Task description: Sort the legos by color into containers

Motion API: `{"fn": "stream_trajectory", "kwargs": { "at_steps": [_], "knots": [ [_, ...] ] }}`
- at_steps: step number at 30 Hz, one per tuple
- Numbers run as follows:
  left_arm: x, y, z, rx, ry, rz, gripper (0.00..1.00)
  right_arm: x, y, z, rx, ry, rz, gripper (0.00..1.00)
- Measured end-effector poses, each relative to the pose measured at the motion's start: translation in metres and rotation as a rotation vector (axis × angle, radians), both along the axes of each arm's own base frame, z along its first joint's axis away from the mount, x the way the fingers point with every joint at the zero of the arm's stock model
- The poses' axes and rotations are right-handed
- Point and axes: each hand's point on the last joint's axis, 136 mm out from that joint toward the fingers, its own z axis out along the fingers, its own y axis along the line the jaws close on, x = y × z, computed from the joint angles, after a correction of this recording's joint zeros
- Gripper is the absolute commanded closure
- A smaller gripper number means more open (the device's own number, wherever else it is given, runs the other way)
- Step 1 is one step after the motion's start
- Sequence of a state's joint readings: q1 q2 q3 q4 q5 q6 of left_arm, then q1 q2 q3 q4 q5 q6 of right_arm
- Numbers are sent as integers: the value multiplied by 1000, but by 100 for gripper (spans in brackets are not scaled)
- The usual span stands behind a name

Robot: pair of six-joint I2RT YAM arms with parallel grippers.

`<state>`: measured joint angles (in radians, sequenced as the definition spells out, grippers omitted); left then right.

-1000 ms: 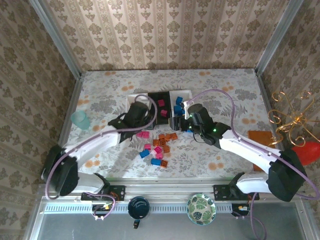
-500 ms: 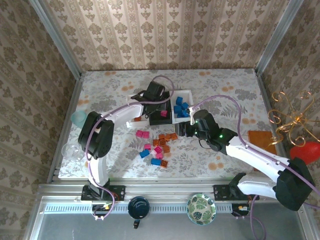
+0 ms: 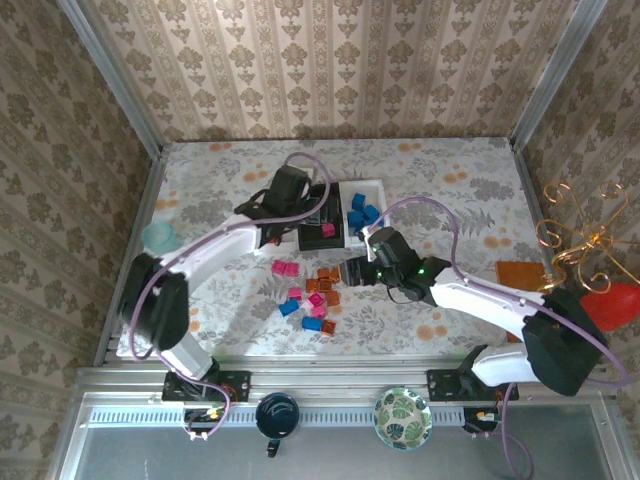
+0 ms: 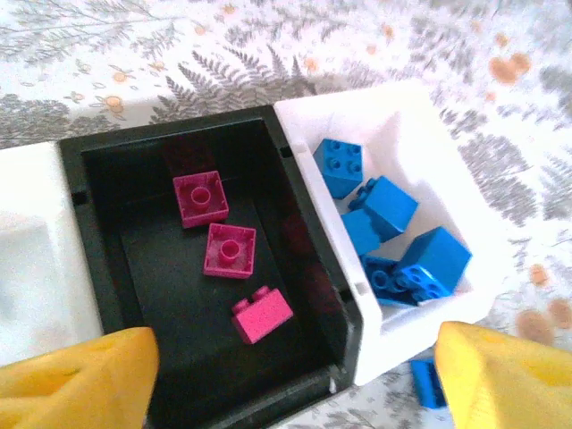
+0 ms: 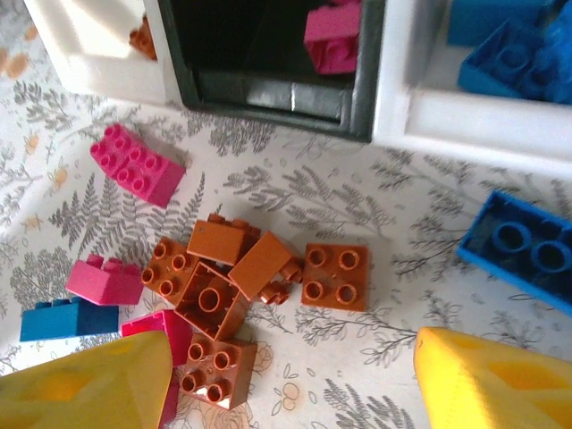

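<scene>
Bricks [image 3: 315,295] in orange, pink and blue lie loose near the middle of the table [image 3: 450,170] in the overhead view, just on the near side of three trays standing in a row toward the far edge. The left claw [image 3: 316,214] hangs over the black tray [image 3: 312,238], and the right claw [image 3: 352,272] hovers at the right edge of the loose pile. From the left wrist, the left claw's yellow fingertips [image 4: 76,389] are spread wide with nothing between them. Below them the black tray holds three pink bricks [image 4: 228,250], and the white tray on its right [image 4: 420,116] holds a heap of blue ones [image 4: 393,241]. From the right wrist, the right claw is spread and empty above a cluster of orange bricks [image 5: 241,277] on the table. Loose pink ones [image 5: 136,164] lie at the cluster's left, a blue brick [image 5: 523,246] lies at its right just outside a white tray, and one orange brick [image 5: 141,37] sits in the other white tray [image 5: 89,54].
</scene>
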<state>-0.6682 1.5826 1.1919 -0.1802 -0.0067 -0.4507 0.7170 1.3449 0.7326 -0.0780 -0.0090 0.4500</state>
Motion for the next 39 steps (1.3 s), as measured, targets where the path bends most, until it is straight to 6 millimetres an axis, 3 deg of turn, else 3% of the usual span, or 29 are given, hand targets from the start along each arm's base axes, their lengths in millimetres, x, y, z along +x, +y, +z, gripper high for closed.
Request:
{"fn": "stream_trajectory", "kwargs": {
  "at_steps": [3,5,9,13,18,24,39],
  "knots": [
    [-28,9,14,-37,-37,-14,0,-7,10,-19,-29,38,35,27],
    [-48,16,15,-50,-50,-21,0,-15,17,-33,-54,70,64,27],
    [-84,35,6,-53,-63,-25,0,-35,31,-54,-95,118,133,26],
    [-101,57,-5,-49,-62,11,0,-49,40,-66,-125,143,179,26],
    [-114,78,-17,-43,-58,53,0,-50,43,-73,-145,151,184,27],
    [-123,90,-23,-37,-56,79,0,-36,51,-64,-140,109,161,30],
    [-122,93,-26,-27,-55,94,0,-29,33,-75,-219,99,85,47]
  ]
}}
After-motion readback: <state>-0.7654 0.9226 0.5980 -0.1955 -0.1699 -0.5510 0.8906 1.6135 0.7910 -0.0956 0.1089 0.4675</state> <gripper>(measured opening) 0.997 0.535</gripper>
